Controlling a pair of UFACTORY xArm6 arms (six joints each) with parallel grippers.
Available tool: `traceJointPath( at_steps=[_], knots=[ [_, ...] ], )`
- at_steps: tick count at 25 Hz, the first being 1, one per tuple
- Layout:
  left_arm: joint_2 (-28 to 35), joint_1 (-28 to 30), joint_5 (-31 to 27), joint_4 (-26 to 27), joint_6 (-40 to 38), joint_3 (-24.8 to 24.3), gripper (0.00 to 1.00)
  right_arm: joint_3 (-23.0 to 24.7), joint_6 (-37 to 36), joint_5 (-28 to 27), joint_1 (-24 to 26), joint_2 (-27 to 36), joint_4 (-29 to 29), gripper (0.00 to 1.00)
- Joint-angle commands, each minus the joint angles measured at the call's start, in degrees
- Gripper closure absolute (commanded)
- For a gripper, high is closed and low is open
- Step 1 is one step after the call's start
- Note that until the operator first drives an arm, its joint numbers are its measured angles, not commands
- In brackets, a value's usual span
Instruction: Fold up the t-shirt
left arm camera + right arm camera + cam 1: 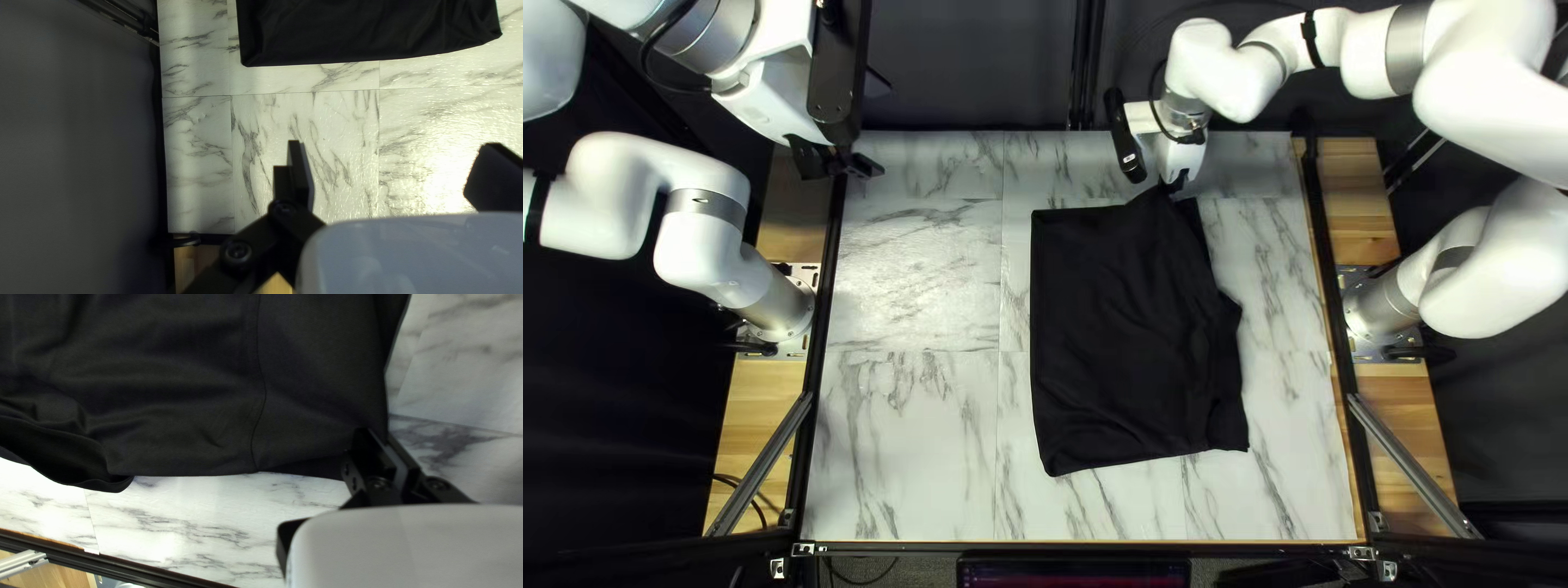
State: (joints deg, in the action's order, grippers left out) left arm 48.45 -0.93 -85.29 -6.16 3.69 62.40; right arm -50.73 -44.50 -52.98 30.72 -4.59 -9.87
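Marbled worktop (pixel 915 272): my right jaws (pixel 377 434) pinch the t-shirt (pixel 1122 327) by its far edge; left jaws (pixel 393 144) gape empty, well apart.

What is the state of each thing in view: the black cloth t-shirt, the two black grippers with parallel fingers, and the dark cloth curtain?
Black cloth t-shirt: mostly flat on the table, wrinkled, one far corner pulled up in the right gripper.
Black two-fingered left gripper: open wide, nothing between its fingers.
Black two-fingered right gripper: shut on the t-shirt.
Dark cloth curtain: hanging behind the table.
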Motion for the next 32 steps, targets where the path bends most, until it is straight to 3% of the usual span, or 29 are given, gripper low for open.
traceJointPath(
  at_steps=[1,5,11,19,29,32],
  knots=[
    [0.0,0.0,0.0,0.0,0.0,0.0,0.0,2.48,2.95,0.23,-2.06,3.09,-0.08,0.0],
    [0.0,0.0,0.0,0.0,0.0,0.0,0.0,6.85,9.67,-0.3,-7.47,10.82,1.17,0.0],
    [0.0,0.0,0.0,0.0,0.0,0.0,0.0,13.57,26.9,1.63,-25.64,21.9,4.9,0.0],
    [0.0,0.0,0.0,0.0,0.0,0.0,0.0,13.52,44.55,8.16,-47.56,18.86,10.5,0.0],
    [0.0,0.0,0.0,0.0,0.0,0.0,0.0,13.35,45.28,8.15,-48.56,18.4,11.55,0.0],
    [0.0,0.0,0.0,0.0,0.0,0.0,0.0,8.72,48.3,8.4,-53.24,11.66,12.85,0.0]
  ],
)
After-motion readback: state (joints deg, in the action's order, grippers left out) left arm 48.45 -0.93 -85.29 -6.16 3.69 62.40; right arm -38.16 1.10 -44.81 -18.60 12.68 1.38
